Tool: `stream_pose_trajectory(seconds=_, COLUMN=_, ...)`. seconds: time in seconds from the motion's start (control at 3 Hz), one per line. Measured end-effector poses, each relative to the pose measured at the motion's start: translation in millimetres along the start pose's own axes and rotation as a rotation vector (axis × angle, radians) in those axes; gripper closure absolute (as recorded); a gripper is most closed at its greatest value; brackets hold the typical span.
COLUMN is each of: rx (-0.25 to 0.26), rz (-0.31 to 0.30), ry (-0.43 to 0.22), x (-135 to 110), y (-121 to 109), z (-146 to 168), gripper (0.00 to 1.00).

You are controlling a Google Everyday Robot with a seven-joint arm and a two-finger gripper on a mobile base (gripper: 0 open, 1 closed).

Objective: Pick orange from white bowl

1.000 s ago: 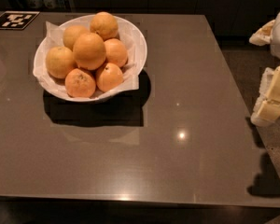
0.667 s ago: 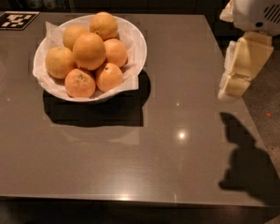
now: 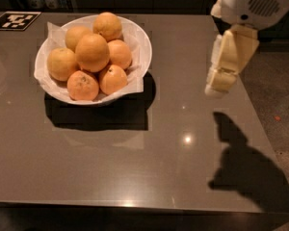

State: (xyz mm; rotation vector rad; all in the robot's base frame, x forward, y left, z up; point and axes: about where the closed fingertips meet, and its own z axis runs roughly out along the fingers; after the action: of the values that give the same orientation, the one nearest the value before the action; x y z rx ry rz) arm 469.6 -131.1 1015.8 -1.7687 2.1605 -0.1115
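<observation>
The white bowl (image 3: 140, 46), lined with crumpled white paper, stands at the back left of the grey table and holds several oranges. The orange (image 3: 92, 52), the largest, smooth and bright, sits on top in the middle of the pile. Smaller ones lie around it; the front ones (image 3: 83, 85) carry dark speckles. My gripper (image 3: 220, 80) hangs from the white arm (image 3: 253, 4) at the upper right, above the table's right part, well to the right of the bowl and apart from it. Nothing shows in it.
A black-and-white tag (image 3: 14, 20) lies at the table's back left corner. The table's right edge (image 3: 260, 124) borders a speckled floor. The arm's shadow (image 3: 245, 162) falls on the table's front right. Dark cabinets stand behind.
The arm and gripper have moved left from the right edge of view, over the table and nearer the bowl. The bowl and oranges have not moved.
</observation>
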Motion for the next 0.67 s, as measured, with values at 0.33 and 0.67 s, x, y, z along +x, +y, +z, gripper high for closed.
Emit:
stream_pose_trajectory(seconds=0.33, rx=0.007, rz=-0.064, ry=-0.011, x=-42.6, y=-9.0, z=4.2, gripper=0.0)
stream_pose_trajectory(seconds=0.67, rx=0.018, rz=-0.066, ry=-0.019, x=-45.5, y=-10.7, z=2.8, gripper=0.0)
